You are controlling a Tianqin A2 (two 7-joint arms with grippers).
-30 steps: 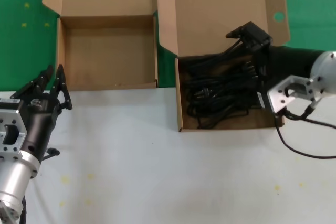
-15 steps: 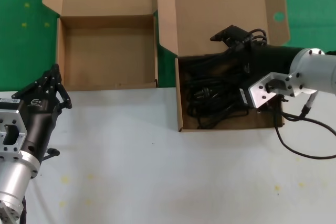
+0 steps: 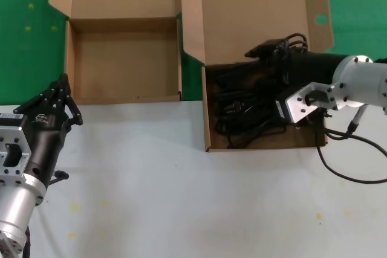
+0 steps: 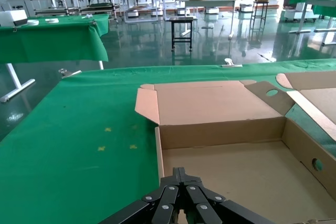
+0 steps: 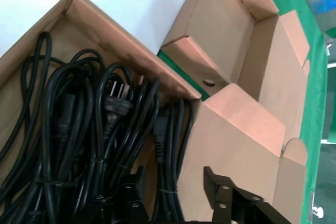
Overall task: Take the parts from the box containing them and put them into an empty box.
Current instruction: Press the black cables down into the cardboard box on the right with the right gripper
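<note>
Cords (image 3: 251, 110): black power leads, several loose coils heaped in the holed-flap box (image 3: 314, 5), at about 2 o'clock in the head view. Moulded plugs (image 5: 116, 104) show among the loops; thin ties seem to hold some bundles.

Empty box (image 3: 124, 64) at 11 o'clock, just beside the full one, nothing inside it.

Right gripper (image 5: 176, 198) reaches in over the right rim of the full box, above the heap. Jaws stand apart, gripping nothing; one finger (image 5: 223, 192) is toward the lid side, the other over the coils.

Left gripper (image 4: 179, 195) parked at 9 o'clock over the white table (image 3: 181, 197), aimed at the empty box, fingers pressed together.

Handling, as judged:
- Light, limp, rubbery; should not slip much in the pads.
- Loops will sag and trail when lifted, and neighbouring coils may tangle and come up together.
- Best hold: across a bunched part of one coil near a tie, not a single strand or a plug.
- Not fragile.
</note>
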